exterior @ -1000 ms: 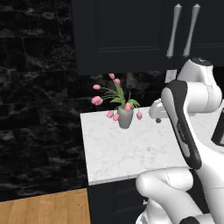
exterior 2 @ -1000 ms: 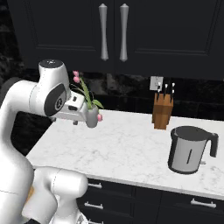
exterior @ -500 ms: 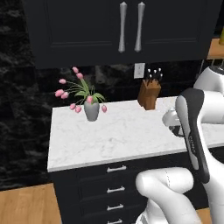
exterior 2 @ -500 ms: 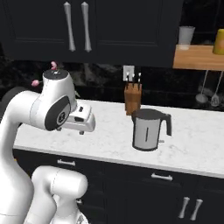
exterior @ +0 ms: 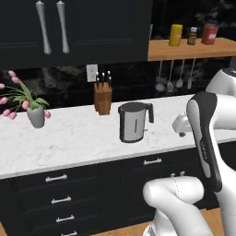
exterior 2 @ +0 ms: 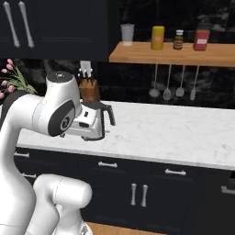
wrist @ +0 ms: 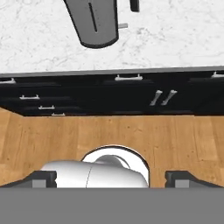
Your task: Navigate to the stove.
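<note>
The pincer (wrist: 112,177) hangs over the wood floor (wrist: 112,131) with fingers wide apart, just before the kettle (exterior: 132,121), which stands on the marble surface (exterior: 69,138); right of it, possibly ladles (exterior 2: 167,82) hang under the shelf (exterior 2: 174,54).

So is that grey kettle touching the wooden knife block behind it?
Apart. In the left base view the kettle stands nearer the counter's front edge, and a strip of bare white marble shows between it and the knife block at the wall.
</note>
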